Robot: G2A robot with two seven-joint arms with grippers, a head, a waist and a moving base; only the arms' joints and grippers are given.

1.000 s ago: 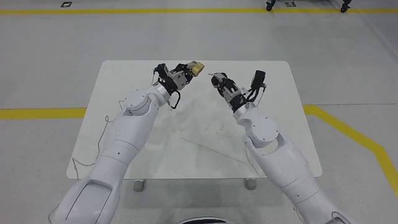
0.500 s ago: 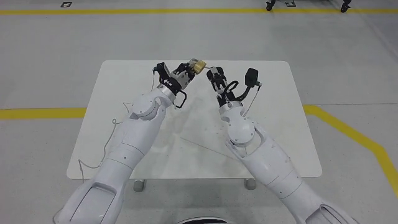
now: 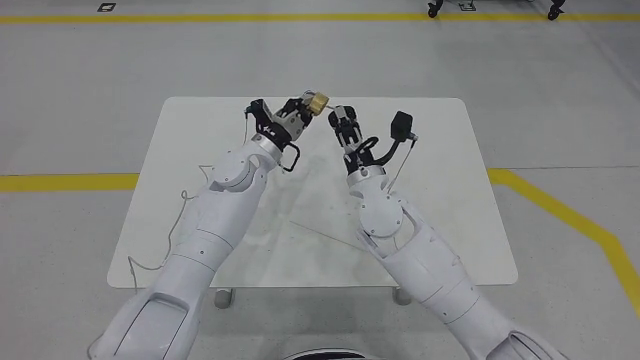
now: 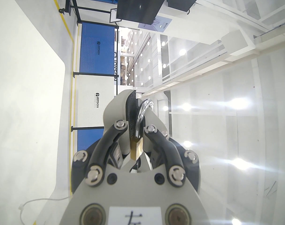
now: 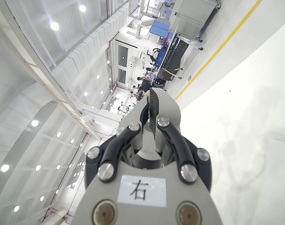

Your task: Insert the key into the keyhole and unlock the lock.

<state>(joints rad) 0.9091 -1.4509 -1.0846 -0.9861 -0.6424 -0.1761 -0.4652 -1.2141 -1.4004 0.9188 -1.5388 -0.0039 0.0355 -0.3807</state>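
The white table point(image 3: 450, 180) is occupying the centre of the top view. Above its upper-middle area, the left gripper point(image 3: 303, 110) and the right gripper point(image 3: 343, 118) are facing each other at close range. The left gripper is clamping the brass lock point(image 4: 136, 149) between its nearly closed fingers. The right gripper is pinching the key point(image 5: 146, 108), seen edge-on as a thin blade, with its fingers almost together. In the top view, the lock is sitting just left of the right gripper. Whether key and lock are touching cannot be determined.

The left gripper point(image 3: 303, 109) holds the lock point(image 3: 317, 104) just beside the right gripper point(image 3: 341, 117).
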